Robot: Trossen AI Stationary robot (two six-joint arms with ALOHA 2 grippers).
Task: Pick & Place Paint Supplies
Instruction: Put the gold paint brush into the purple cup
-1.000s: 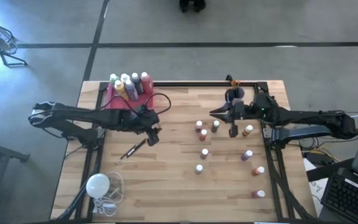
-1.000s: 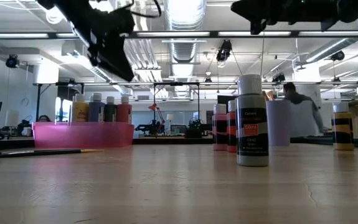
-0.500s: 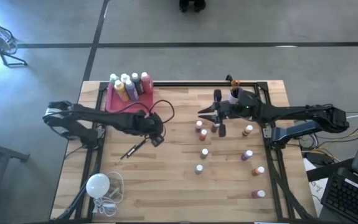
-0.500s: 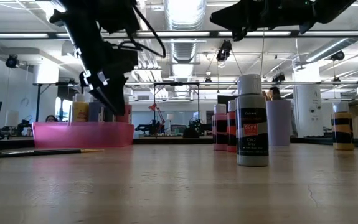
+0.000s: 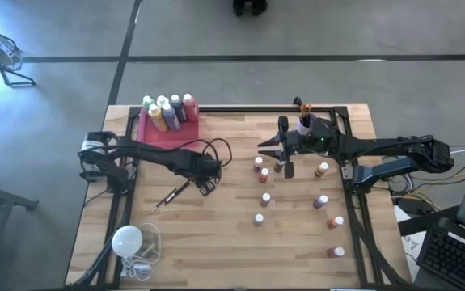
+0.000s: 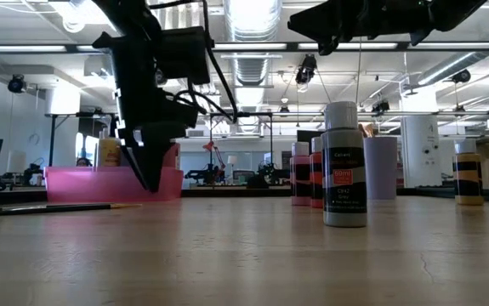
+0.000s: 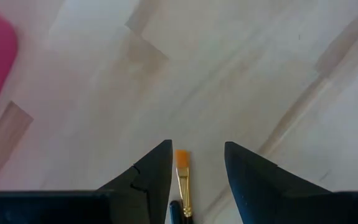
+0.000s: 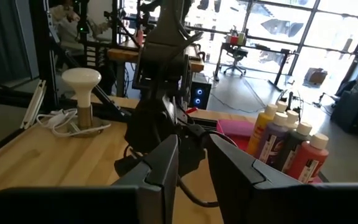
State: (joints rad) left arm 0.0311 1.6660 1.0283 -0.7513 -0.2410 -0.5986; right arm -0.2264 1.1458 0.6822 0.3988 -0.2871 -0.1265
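Note:
A thin dark paintbrush (image 5: 173, 195) lies flat on the wooden table, its orange bristle tip (image 7: 182, 160) pointing away from me. My left gripper (image 5: 209, 185) hangs low over that tip, pointing steeply down, open. One finger stands on either side of the bristles, clear of them. My right gripper (image 5: 263, 149) hovers level and high above the small white-capped bottles (image 5: 264, 174) at the table's right, open by a narrow gap (image 8: 193, 140) and holding nothing. A pink tray (image 5: 147, 129) at the far left holds larger bottles (image 5: 167, 111).
Several small bottles (image 5: 322, 201) stand scattered over the right half; one (image 6: 344, 166) looms near the low camera. A cup with brushes (image 5: 303, 123) stands at the far right. A white bulb with its cord (image 5: 127, 240) lies at the near left corner.
My left gripper has come down from well above the table to just over the brush's tip, tipping from slanted to steeply downward and shifting a little toward the table's right and near edges. My right gripper slid toward the table's left, then held still. The brush has not moved.

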